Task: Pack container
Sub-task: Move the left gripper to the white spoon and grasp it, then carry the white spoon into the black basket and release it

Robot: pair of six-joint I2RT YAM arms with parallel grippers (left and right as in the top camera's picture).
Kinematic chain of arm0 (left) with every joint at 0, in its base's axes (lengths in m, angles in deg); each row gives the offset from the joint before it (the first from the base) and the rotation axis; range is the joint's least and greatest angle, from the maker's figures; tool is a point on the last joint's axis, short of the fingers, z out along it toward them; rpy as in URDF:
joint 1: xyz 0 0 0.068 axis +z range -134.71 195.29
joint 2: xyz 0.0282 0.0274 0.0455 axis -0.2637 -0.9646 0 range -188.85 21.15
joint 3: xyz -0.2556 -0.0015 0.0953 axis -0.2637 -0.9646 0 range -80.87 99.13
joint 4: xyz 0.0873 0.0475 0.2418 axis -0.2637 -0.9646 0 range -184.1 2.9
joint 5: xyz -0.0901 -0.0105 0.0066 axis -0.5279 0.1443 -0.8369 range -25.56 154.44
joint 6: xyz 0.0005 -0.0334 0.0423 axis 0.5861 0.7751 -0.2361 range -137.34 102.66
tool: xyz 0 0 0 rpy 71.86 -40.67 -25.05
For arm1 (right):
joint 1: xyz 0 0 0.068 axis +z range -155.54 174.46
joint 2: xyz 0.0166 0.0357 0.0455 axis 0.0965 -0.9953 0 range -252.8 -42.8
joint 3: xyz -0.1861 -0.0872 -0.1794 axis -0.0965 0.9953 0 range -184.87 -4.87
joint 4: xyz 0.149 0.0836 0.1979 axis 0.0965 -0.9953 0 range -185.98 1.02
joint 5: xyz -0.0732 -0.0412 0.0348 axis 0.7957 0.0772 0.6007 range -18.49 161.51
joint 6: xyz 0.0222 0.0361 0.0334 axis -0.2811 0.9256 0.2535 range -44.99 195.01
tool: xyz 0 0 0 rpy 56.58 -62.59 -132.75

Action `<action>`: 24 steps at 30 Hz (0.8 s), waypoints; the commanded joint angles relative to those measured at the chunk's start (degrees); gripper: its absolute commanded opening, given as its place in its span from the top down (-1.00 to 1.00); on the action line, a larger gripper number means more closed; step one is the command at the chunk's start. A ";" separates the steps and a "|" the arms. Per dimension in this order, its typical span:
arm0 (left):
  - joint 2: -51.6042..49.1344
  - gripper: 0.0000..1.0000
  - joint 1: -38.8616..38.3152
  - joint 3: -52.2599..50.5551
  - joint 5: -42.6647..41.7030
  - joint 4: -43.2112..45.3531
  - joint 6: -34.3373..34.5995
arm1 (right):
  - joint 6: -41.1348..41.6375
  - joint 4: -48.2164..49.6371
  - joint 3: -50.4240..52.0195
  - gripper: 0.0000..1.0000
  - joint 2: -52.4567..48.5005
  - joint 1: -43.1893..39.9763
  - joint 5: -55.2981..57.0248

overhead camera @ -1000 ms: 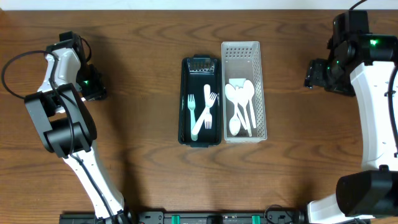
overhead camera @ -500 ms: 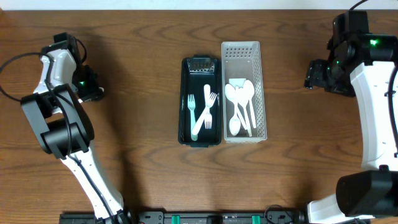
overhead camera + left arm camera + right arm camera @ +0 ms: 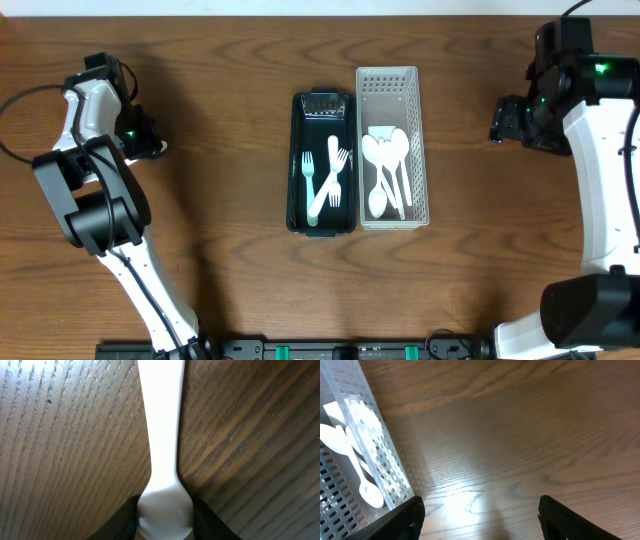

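A dark brown wooden table (image 3: 220,250) with strong, wavy grain fills the overhead view. A pale strip (image 3: 300,8) runs along its far edge, and a black rail (image 3: 330,351) lies along the near edge. In the right wrist view, a soft glare (image 3: 465,502) whitens the wood.

Table (image 3: 220,270): dark brown wood, grain running left to right in the overhead view, fills nearly the whole frame; bright glare patches on its surface in both wrist views; pale strip (image 3: 300,6) along the far edge, beyond the wood; black rail (image 3: 340,351) along the near edge, small green fittings (image 3: 283,352) on it.
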 commanded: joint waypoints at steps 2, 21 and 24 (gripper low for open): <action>-0.74 0.75 0.13 -0.52 1.14 -0.59 -1.60 | 0.72 -0.04 -0.68 -0.52 0.46 -0.24 0.17; 13.97 0.88 -3.96 -0.35 1.53 -5.03 -38.80 | -3.43 3.17 -0.68 -0.51 0.46 -0.33 0.22; 20.44 0.88 -7.72 -0.35 1.53 -6.84 -44.81 | -3.43 4.63 -0.68 -0.50 0.46 -0.31 0.22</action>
